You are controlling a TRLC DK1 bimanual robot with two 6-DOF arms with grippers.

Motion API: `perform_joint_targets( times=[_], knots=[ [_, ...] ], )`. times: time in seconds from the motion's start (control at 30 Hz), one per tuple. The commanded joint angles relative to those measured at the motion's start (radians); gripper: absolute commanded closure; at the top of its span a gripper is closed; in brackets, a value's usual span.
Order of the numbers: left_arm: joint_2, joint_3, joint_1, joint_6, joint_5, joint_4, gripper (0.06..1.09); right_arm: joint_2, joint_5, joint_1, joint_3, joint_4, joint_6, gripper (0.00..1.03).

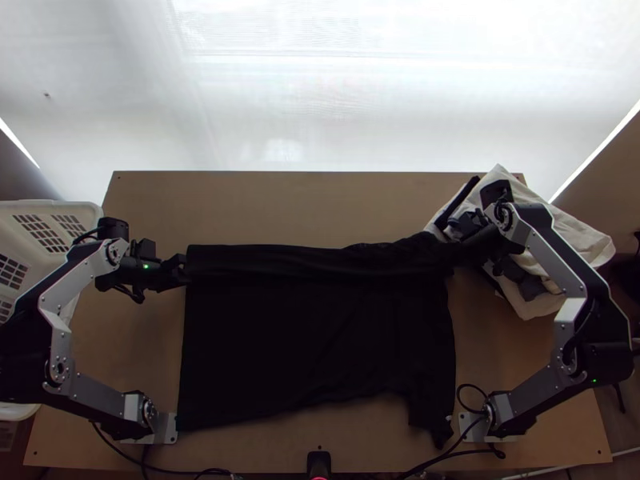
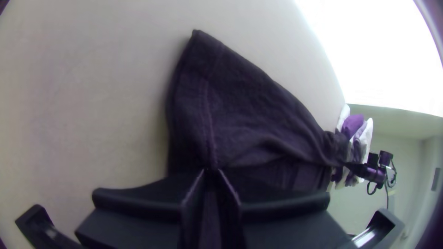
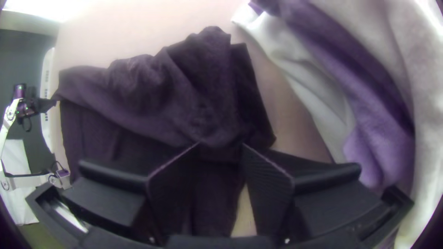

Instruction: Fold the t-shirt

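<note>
End effector on the left point(image 1: 181, 272), drawn narrow on black cloth at the left edge of the t-shirt point(image 1: 304, 344). End effector on the right point(image 1: 459, 250), set wide over the gathered far right part, with cloth between and beneath the fingers point(image 3: 270, 184). Spread in one broad dark piece across the middle of the worktop point(image 1: 240, 208), with a loose band along the far side, running from one end effector to the other and more crumpled toward the right. Uneven along the near edge, with a narrow piece trailing to the near right.

Light brown wood underneath, plain and matt, with small fixings near the corners. Bolted down at near left and near right, two arm bases; between them, close to the near edge, a small black device point(image 1: 318, 462) with a reddish glow, and black cables point(image 1: 448, 458). At the far right, a rumpled heap of white and purple cloth point(image 1: 588, 232). To the left, beside the worktop, a white slotted basket point(image 1: 48, 210). Beyond the far edge, a pale, brightly lit expanse point(image 1: 320, 96); in the right margin, brownish floor.
</note>
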Motion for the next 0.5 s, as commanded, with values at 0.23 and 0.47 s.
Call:
perform_joint_targets(
  times=[0.23,0.47],
  knots=[
    [-0.11,0.065,-0.012,0.071,0.012,-0.09,0.14,-0.052,0.0,0.046,0.079,-0.197,0.108,0.22],
    [-0.239,0.062,-0.04,0.084,0.038,-0.134,0.11,-0.11,-0.052,0.052,-0.041,-0.427,0.135,0.19]
  ],
)
